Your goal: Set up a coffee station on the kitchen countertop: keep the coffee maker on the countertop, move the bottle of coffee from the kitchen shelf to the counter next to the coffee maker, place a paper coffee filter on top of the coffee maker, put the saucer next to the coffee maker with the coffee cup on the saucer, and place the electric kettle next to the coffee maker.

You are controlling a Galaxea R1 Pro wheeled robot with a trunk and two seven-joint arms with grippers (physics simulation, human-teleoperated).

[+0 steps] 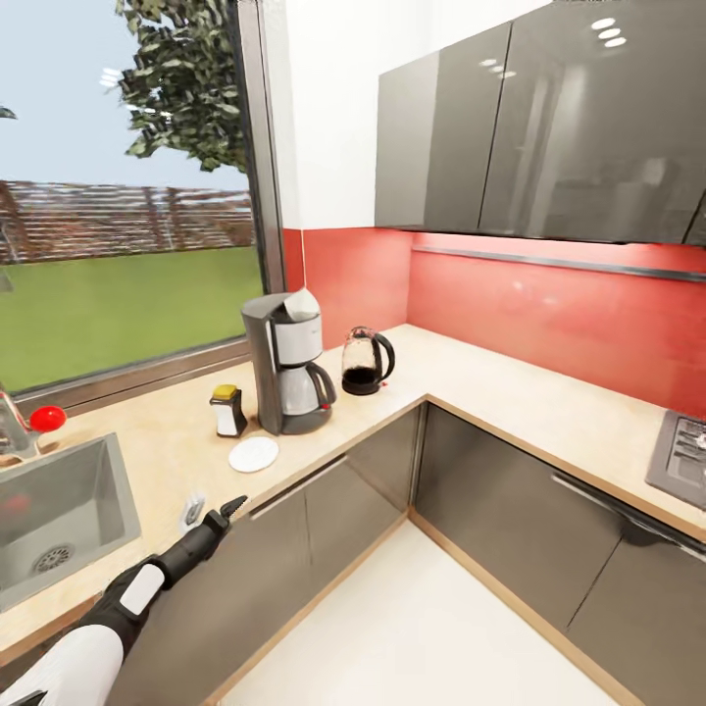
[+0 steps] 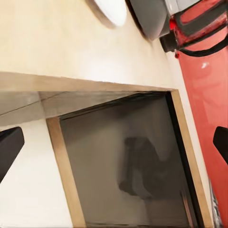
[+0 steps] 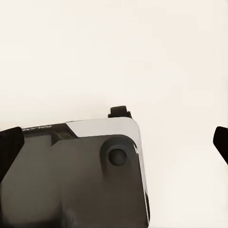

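Beige kitchen countertop (image 1: 510,392) runs under the spread, empty left gripper (image 1: 218,512); the right gripper's (image 3: 114,137) fingers also look parted around nothing. Beyond lie the saucer (image 1: 254,453), bottle of coffee (image 1: 228,409), coffee maker (image 1: 287,363) topped by the paper coffee filter (image 1: 301,303), and electric kettle (image 1: 366,362). Judging from this, the cup remains to fetch.

Home kitchen: sink (image 1: 59,510), countertop (image 1: 510,392), grey cabinets (image 1: 549,127), hob (image 1: 681,453).

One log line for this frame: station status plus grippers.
coffee maker filter on | bottle, kettle, saucer beside | cup absent | left gripper open, empty
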